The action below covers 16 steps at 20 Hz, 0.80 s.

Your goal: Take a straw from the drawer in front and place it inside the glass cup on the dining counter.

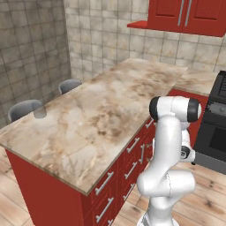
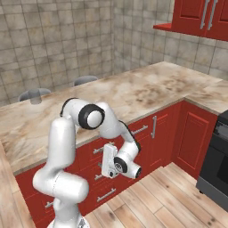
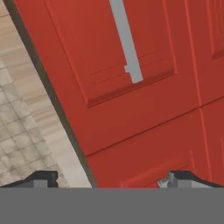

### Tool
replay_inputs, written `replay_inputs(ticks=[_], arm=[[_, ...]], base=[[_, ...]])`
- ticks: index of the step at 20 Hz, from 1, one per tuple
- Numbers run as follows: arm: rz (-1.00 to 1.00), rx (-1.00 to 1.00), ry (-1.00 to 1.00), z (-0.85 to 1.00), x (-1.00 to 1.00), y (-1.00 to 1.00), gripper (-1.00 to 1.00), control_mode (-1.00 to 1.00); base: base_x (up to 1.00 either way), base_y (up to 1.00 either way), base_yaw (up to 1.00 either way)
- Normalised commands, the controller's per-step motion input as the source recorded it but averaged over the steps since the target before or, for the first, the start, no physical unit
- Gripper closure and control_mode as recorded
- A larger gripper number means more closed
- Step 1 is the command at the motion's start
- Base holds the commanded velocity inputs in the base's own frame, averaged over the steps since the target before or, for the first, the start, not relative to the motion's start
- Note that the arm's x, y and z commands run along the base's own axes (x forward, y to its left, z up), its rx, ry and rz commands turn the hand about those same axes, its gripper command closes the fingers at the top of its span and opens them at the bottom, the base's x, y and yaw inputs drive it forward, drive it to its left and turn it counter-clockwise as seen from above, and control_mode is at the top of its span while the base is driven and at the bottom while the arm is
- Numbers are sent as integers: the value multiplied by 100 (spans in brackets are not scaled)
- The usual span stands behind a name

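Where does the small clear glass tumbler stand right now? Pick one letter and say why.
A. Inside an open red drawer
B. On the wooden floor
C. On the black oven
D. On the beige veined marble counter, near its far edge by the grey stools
D: the small clear glass tumbler stands upright on the beige veined marble counter, close to the far edge where the grey stools sit.
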Motion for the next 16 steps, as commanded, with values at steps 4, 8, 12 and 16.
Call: replay_inputs(ticks=[4, 8, 12, 16], arm=[[-2, 11, 0, -4, 34, 0, -100, -100], [0, 7, 0, 0, 25, 2, -100, -100], [0, 1, 0, -1, 28, 27, -100, -100], [0, 0, 0, -11, 32, 40, -100, -100]], base=[[0, 0, 0], [0, 0, 0], [0, 0, 0], [0, 0, 0]])
